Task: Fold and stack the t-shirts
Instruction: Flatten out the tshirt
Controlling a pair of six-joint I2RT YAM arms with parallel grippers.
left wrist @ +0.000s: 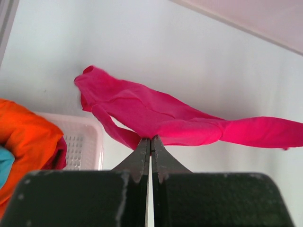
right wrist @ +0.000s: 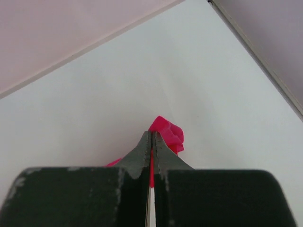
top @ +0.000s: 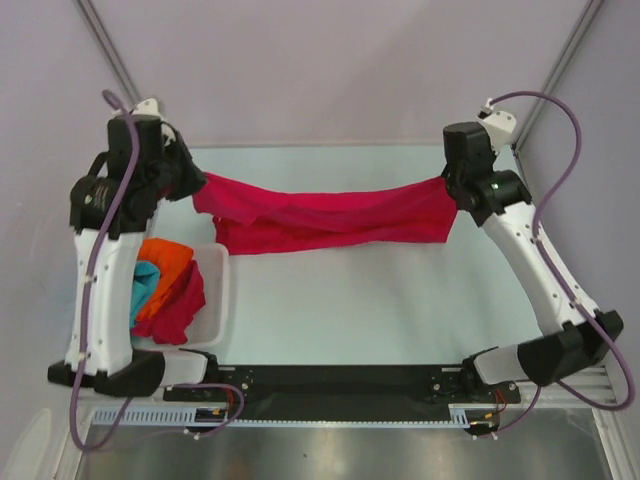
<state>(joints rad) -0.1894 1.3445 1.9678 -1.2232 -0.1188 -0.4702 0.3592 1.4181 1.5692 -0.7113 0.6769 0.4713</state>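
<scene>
Spanning left gripper [left wrist: 150, 141] and right gripper [right wrist: 151, 135], both clamped on it, crimson t-shirt [top: 330, 215] hangs beside basket [top: 218, 295]; only left wrist view shows basket's perforations.

Overhead view faces down; close wrist views share red t-shirt [top: 330, 215].

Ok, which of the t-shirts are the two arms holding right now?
The crimson t-shirt stretched between both arms' shut jaws. The orange t-shirt, teal t-shirt and second red t-shirt lie bunched in the white basket.
</scene>
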